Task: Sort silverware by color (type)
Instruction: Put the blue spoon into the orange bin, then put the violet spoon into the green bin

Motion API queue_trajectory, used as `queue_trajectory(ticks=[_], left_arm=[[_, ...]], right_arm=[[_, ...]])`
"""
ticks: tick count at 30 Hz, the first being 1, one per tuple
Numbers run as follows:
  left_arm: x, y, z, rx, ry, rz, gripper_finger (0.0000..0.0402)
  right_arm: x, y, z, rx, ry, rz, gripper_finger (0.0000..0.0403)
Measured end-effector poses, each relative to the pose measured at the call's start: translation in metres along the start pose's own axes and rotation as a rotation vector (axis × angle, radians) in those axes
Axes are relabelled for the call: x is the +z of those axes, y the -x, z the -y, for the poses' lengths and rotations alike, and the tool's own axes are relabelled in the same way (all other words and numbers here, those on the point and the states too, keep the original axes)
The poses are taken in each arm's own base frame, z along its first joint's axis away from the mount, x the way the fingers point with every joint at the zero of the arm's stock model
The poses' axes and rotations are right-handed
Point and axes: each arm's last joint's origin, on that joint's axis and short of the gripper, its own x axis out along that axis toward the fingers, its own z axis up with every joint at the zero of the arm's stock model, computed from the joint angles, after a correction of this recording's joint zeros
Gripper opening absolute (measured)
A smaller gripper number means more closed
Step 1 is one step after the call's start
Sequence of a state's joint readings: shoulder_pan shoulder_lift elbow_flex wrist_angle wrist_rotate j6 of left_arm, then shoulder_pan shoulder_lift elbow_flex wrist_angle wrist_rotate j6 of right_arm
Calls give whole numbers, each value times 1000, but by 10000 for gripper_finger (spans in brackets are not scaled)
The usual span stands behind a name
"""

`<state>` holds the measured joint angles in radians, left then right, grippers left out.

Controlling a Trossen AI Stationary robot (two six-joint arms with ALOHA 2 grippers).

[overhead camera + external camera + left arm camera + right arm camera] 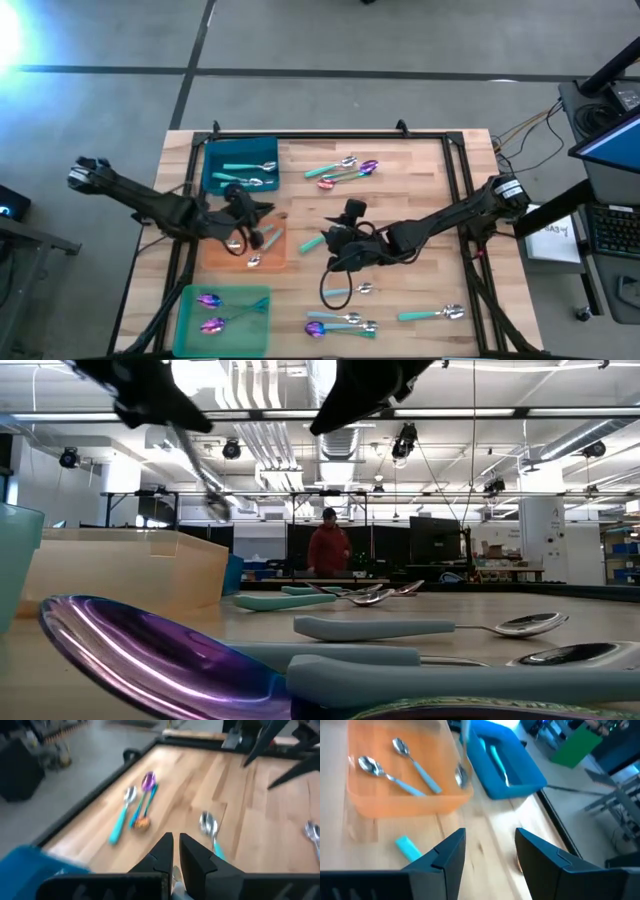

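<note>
My left gripper (262, 208) (175, 842) hovers over the orange tray (215, 255), shut on a pale-handled silver spoon (461, 770) (205, 485). The spoon hangs head down above that tray. Two more pale-handled spoons (412, 762) lie flat in the tray. My right gripper (330, 245) (490, 855) stands open above the wood just right of the orange tray, with nothing between its fingers. A teal handle (407, 847) lies on the table below it. My left gripper pinches the spoon by its handle's upper end (173, 872) between its two fingers, which slant slightly downward toward the table's far right. The spoon hangs below the fingers, lifted clear, its head (216, 508) lowest. The fingers themselves hide most of the contact.
A blue tray (210, 150) at the far left holds teal-handled spoons. A green tray (185, 295) at the near left holds purple ones. Loose spoons lie at the far middle (345, 165) and near right (435, 315). A person (328, 545) stands beyond the table.
</note>
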<state>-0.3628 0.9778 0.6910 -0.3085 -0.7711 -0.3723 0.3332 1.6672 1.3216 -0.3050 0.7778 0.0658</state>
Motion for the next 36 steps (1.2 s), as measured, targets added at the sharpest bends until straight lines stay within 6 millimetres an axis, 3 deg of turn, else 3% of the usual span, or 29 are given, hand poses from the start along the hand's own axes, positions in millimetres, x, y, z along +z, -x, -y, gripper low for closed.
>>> queue_trajectory(ticks=[8, 13, 20, 30, 36], left_arm=[[-15, 30, -27, -92, 147, -202, 5], [-25, 28, -25, -132, 144, -334, 10], [-36, 26, -20, -223, 101, -531, 30], [-43, 28, -22, -207, 133, -640, 34], [-41, 25, -18, -220, 143, -608, 37]], right_arm=[[-7, 0, 0, 10, -48, -53, 164], [-14, 1, -3, 139, -74, -134, 164], [-33, 6, -6, 338, -138, -380, 157], [-57, 18, -2, 408, -219, -736, 140], [-63, 23, -13, 468, -253, -792, 133]])
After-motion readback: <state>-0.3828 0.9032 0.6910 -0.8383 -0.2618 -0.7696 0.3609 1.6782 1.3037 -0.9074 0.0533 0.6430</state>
